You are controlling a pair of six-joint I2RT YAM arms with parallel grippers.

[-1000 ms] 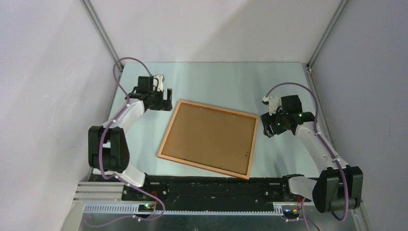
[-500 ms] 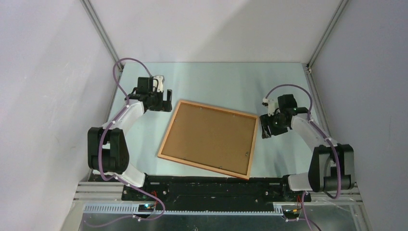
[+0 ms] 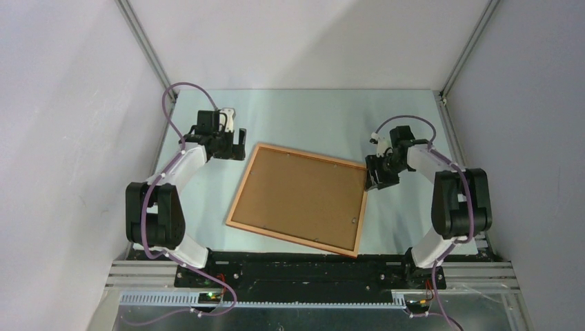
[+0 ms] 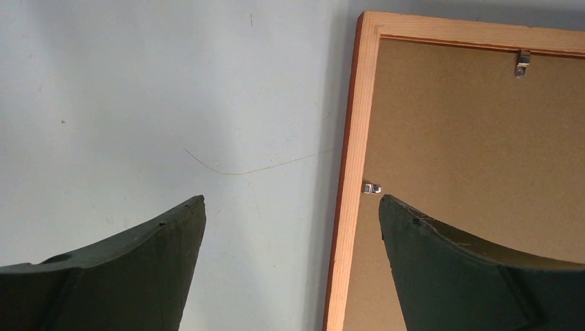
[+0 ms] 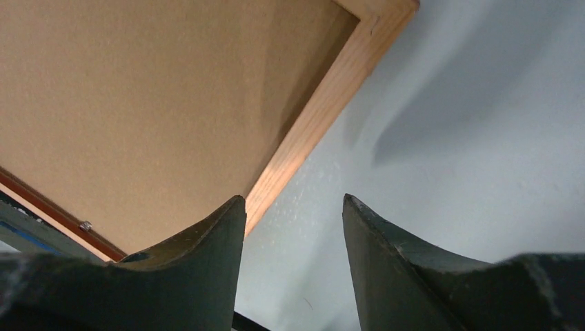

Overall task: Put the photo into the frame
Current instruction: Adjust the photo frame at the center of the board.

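Top external view: frame lies back side up at centre of the surface, photo not in sight; right pincer, part-open and empty, is at its upper-right corner and should straddle the wooden edge squarely before closing; left pincer wide open near upper-left corner.

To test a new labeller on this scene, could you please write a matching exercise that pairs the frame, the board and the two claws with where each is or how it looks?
Things:
1. frame
2. board
3. left claw
4. right claw

Descriptions:
A. plain brown, lying inside the frame
B. open, at the frame's far right corner
C. orange-brown wood, flat on the table
D. wide open, by the frame's far left corner

Pairs: 1-C, 2-A, 3-D, 4-B
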